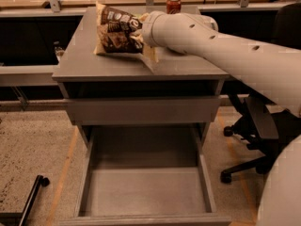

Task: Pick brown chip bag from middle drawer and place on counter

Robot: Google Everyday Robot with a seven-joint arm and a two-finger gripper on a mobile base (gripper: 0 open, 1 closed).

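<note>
The brown chip bag (115, 31) is at the back left of the grey counter (188, 66), its lower edge touching or just above the top and its upper corner tilted up. My gripper (143, 42) is at the bag's right end, opening to release it, with my pale arm reaching in from the right across the counter. The middle drawer (146, 192) is pulled fully out below and its grey floor is bare.
A red can (173, 4) stands at the counter's back edge behind my arm. The shallower upper drawer (141, 109) is closed. A black office chair (263, 126) stands to the right of the cabinet. A black bar (33, 194) lies on the floor at lower left.
</note>
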